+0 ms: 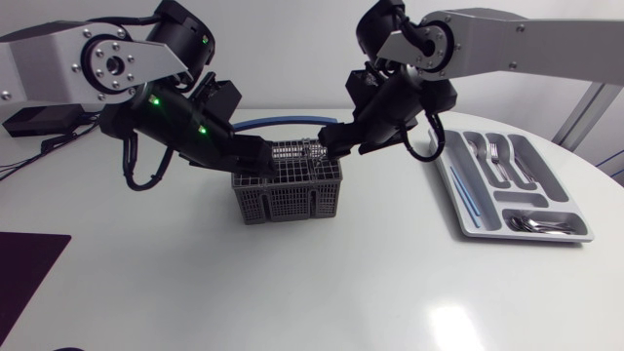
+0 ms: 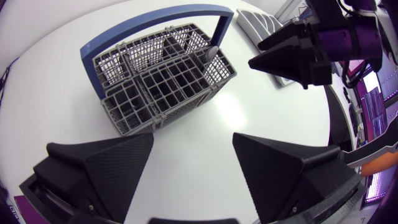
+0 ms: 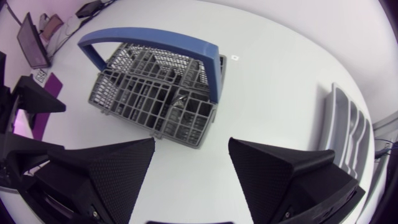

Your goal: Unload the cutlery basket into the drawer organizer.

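The grey cutlery basket (image 1: 288, 192) with a blue handle (image 1: 283, 122) stands at the table's middle. Both grippers hang just above it. My left gripper (image 1: 265, 154) is over its left rim, open and empty. My right gripper (image 1: 327, 144) is over its right rim, also open with nothing between its fingers. In the left wrist view the basket (image 2: 161, 81) lies ahead of the open fingers, with one shiny utensil (image 2: 212, 53) standing in a corner cell near the handle. The right wrist view shows the same piece (image 3: 180, 102) inside the basket (image 3: 149, 93). The grey drawer organizer (image 1: 526, 237) lies at the right.
The organizer holds forks (image 1: 492, 154) and spoons (image 1: 536, 223) in its compartments, and a thin blue stick (image 1: 466, 200) along its left slot. A dark mat (image 1: 24, 278) lies at the table's left edge. My two grippers face each other closely over the basket.
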Robot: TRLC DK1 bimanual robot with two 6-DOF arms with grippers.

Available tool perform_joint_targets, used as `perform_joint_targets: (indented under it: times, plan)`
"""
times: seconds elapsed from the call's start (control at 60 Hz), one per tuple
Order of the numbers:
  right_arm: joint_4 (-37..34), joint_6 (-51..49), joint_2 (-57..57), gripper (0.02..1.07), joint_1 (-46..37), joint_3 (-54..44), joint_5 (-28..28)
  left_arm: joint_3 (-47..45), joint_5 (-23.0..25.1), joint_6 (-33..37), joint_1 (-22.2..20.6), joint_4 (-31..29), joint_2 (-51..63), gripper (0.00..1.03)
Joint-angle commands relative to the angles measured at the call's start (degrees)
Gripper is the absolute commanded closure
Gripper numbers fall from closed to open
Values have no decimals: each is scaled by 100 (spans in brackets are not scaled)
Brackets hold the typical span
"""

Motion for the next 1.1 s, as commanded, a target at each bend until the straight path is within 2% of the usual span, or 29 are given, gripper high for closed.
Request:
perform_joint_targets:
  times: [0.0,0.067,0.2,0.217,0.25,0.267,0.35,0.533,0.583,0.633,0.733,0.85,0.917,1.0,1.083]
  plan:
    - [-224,407,193,25,331,279,619,-177,-34,115,54,-4,-113,14]
    - [-611,793,395,25,436,604,1103,-203,-34,115,54,5,-113,14]
    - [-936,952,720,26,498,1167,1489,-238,-34,115,54,22,-131,14]
    - [-936,960,747,24,498,1211,1498,-238,-34,115,54,22,-131,14]
    - [-927,1031,756,8,489,1237,1489,-247,-34,115,54,22,-139,14]
    - [-918,1198,756,5,471,1246,1489,-247,-34,115,54,22,-139,14]
    - [-918,1787,764,6,357,1272,1278,-265,-34,115,71,22,-157,14]
    - [-1077,2050,1002,7,322,1650,1138,-291,-34,124,124,22,-183,14]
    - [-1103,2173,1063,7,322,1729,874,-300,-34,124,124,22,-183,12]
    - [-1050,2367,1098,7,322,1747,663,-317,-34,124,133,22,-183,12]
    - [-883,2692,1125,7,375,1764,716,-344,-34,124,159,22,-183,12]
    - [-708,2973,1151,7,348,1703,435,-379,-25,142,221,22,-183,11]
    - [-699,3158,1195,7,287,1694,30,-379,-16,159,238,22,-183,11]
    - [-751,3430,1292,7,287,1703,30,-379,-16,159,256,31,-183,11]
    - [-813,3641,1380,13,269,1694,-22,-396,-16,159,256,40,-166,11]
